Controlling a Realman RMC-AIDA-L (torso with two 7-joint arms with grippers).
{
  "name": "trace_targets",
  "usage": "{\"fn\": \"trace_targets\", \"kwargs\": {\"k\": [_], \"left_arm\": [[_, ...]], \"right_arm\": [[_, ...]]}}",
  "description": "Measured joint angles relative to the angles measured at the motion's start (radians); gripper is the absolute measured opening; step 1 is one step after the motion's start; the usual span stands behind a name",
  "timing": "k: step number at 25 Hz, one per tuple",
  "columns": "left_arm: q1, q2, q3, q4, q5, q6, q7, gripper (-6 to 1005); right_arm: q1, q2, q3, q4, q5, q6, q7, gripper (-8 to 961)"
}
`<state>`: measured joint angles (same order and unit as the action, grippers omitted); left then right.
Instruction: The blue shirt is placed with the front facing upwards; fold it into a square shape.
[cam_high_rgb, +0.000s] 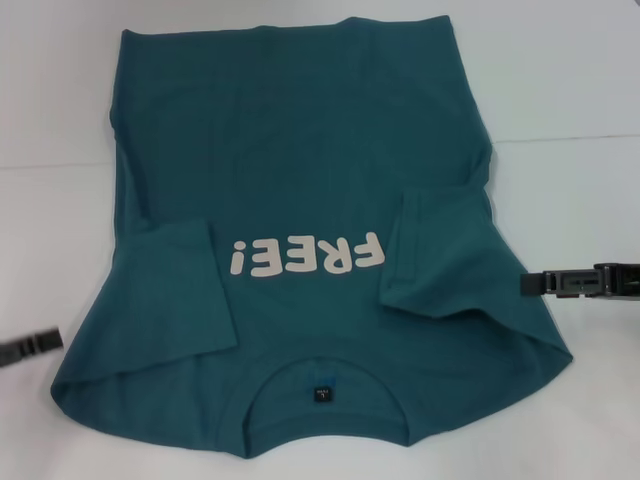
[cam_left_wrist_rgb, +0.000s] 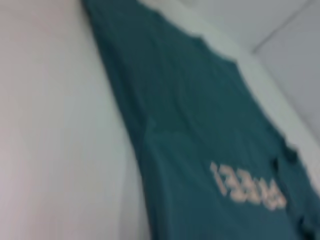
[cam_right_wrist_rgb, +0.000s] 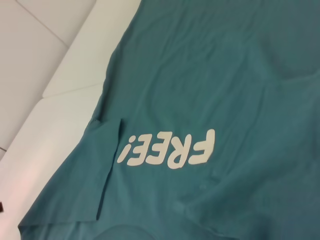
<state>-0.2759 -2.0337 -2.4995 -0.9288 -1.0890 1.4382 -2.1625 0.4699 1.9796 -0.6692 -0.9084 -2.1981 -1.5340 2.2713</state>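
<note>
Right gripper (cam_high_rgb: 528, 283) sits at the shirt's right edge, level with the folded right sleeve, fingers pointing inward toward the cloth. Whether its fingers are parted or closed cannot be told, and no cloth is seen held in it. Left gripper (cam_high_rgb: 55, 340) lies just off the shirt's left edge, near the left shoulder and apart from the cloth. Its finger state cannot be told either.

Shirt (cam_high_rgb: 300, 150) lies flat on the white table (cam_high_rgb: 570, 80), front up. The collar (cam_high_rgb: 320, 390) is nearest the robot and the hem is farthest. The long axis runs from collar to hem, straight away from the robot. The "FREE!" print (cam_high_rgb: 305, 257) reads upside down from the head view and sits between the two sleeves.

Both sleeves are already turned inward onto the chest: left sleeve (cam_high_rgb: 175, 290) on the print's left, right sleeve (cam_high_rgb: 440, 260) on the print's right. The shoulders still flare wider than the body.

Judgement: each gripper stands beside its own side of the shirt, so both side edges are about equally within reach, the right being closer. The remaining fold likely runs across the long axis, bringing collar and hem together.

Bare table shows beyond the hem and on both sides of the shirt.
</note>
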Motion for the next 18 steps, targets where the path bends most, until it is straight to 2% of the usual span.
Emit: {"fn": "trace_targets", "kwargs": {"k": [6, 18], "left_arm": [[-0.021, -0.026, 0.004, -0.016, 0.106, -0.02, 0.021, 957], [-0.045, -0.04, 0.009, 0.007, 0.167, -0.07, 0.038, 946]], "right_arm": [[0.026, -0.025, 0.01, 0.09, -0.003, 0.02, -0.058, 934], [0.043, -0.025, 0.009, 0.1, -0.005, 0.028, -0.077, 935]]}}
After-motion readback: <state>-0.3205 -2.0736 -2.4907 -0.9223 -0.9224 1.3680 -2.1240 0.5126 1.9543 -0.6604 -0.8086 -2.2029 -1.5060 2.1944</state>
